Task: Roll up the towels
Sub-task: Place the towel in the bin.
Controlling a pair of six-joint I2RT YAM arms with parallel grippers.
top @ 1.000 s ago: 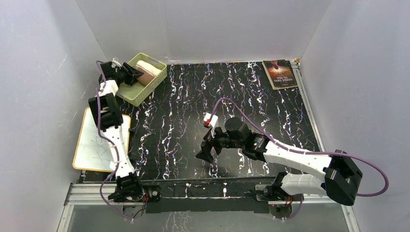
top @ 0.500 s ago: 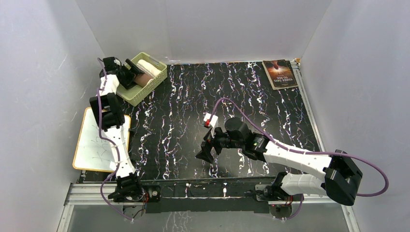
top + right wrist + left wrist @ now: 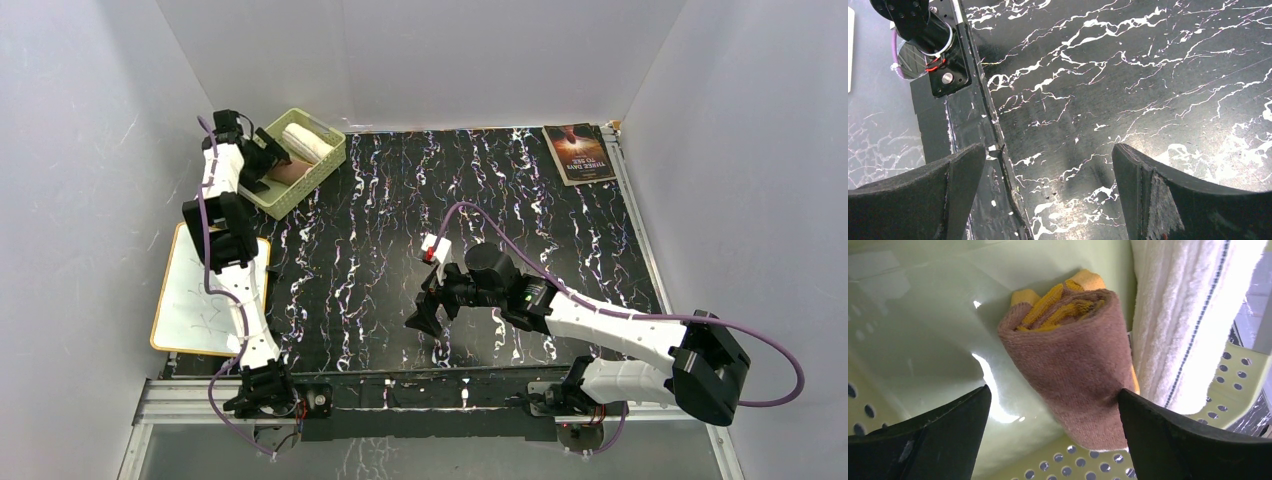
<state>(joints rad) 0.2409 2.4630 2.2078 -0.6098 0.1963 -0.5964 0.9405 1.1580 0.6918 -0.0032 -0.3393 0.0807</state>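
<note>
Your left gripper [image 3: 1053, 391] hangs spread wide over the rolled mustard-brown towel [image 3: 1073, 355], which lies in the green basket [image 3: 913, 315] against the rolled white towel [image 3: 1173, 315], probably so both rolls stay tight. Your right gripper [image 3: 1048, 150], also spread, waits empty above the table [image 3: 1148, 75]. The white towel's upper end is cut off in the left wrist view.

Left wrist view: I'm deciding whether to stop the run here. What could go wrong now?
The left gripper, jaws open, sits close around the brown-and-yellow roll; lifting off could snag and loosen it. The roll lies right beside the white towel in the basket; a nudge might unroll either.
</note>
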